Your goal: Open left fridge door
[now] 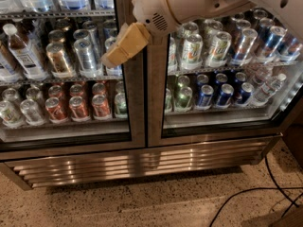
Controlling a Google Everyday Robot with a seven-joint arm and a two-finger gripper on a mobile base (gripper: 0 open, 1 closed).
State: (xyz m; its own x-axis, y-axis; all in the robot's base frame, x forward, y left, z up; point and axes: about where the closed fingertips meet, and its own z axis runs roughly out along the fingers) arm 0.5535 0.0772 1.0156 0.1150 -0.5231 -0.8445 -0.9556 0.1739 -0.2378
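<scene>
The left fridge door (71,79) is a glass pane in a brushed-steel frame with a black inner rim; it stands closed against the centre post. Cans and bottles fill the shelves behind it. My white arm reaches in from the upper right. My gripper (124,47), with tan fingers, hangs in front of the left door's right edge, close to the centre post, pointing down-left.
The right fridge door (227,79) is closed beside it, with cans behind the glass. A steel louvred grille (137,162) runs along the fridge base. Speckled floor lies below, with black cables (246,197) at the lower right.
</scene>
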